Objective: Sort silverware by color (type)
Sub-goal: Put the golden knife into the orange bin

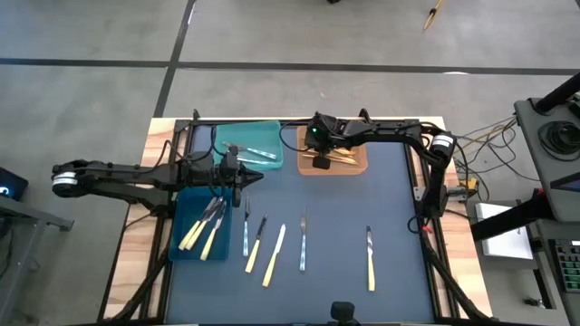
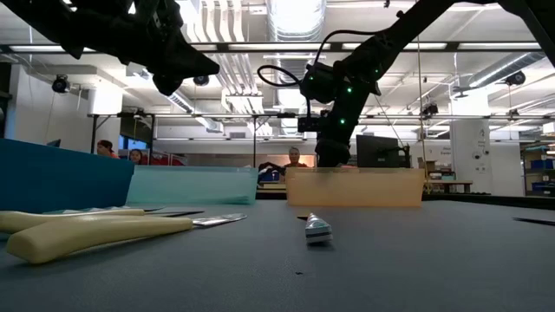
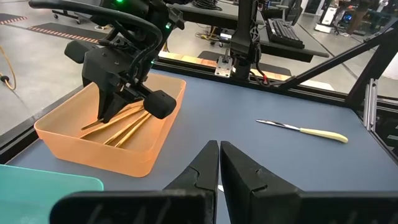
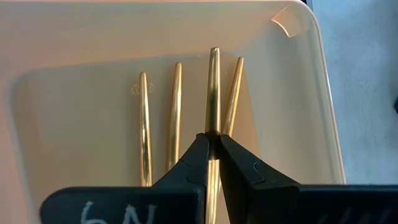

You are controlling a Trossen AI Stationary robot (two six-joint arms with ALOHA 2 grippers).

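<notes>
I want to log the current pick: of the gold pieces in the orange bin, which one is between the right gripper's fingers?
The gold piece third from the left in the right wrist view; the right gripper is shut on it, while the other three lie free.

Bright, even overhead lighting; soft shadows, foreground blurred at table level.

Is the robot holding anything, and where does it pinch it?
The right gripper pinches a gold utensil along its handle, over the orange bin. The left gripper holds nothing.
</notes>
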